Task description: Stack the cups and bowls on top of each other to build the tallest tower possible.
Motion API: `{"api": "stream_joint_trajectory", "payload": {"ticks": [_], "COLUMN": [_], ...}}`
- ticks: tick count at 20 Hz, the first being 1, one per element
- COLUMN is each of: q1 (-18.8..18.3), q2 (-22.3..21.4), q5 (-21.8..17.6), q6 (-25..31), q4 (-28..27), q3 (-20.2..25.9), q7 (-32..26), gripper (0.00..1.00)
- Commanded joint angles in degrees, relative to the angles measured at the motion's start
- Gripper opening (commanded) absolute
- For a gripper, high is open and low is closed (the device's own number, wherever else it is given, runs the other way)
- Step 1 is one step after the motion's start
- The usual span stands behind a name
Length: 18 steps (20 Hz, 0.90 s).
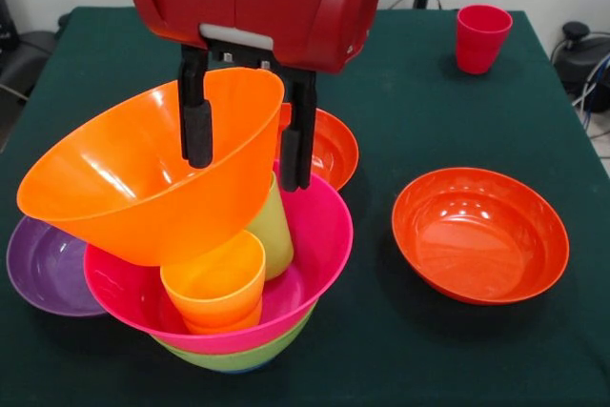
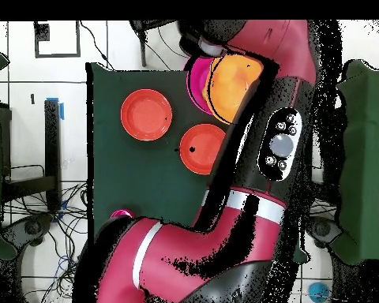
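Orange bowl (image 1: 143,173) resting on the pile, its rim between the open gripper's fingers, tilted.
Below it the tower (image 1: 233,293): magenta bowl (image 1: 319,235) on green, holding the yellow-orange cup (image 1: 215,283); the red cup (image 1: 481,37) stands well apart.

We count three cups: a yellow-orange cup (image 1: 214,283) and a lime green cup (image 1: 274,228) inside the pile, and a red cup (image 1: 481,37) alone on the table (image 1: 534,350). We count six bowls: a deep orange bowl (image 1: 124,178), a magenta bowl (image 1: 305,264), a lime-green bowl (image 1: 243,357) beneath it, a purple bowl (image 1: 48,269), and two shallow red-orange bowls (image 1: 479,234) (image 1: 334,150). A sliver of blue shows under the pile; we cannot tell what it is.
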Motion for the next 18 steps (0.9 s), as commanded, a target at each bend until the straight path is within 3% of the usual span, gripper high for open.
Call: {"api": "stream_joint_trajectory", "payload": {"ticks": [1,18], "q1": [1.4,0.4], "q2": [0.9,0.3], "q5": [-4.3,-5.4], "q6": [-2.4,-3.5], "q4": [8.9,11.2], "q3": [7.4,9.3], "q7": [-5.2,-7.5], "gripper": [1.00,1.00]}}
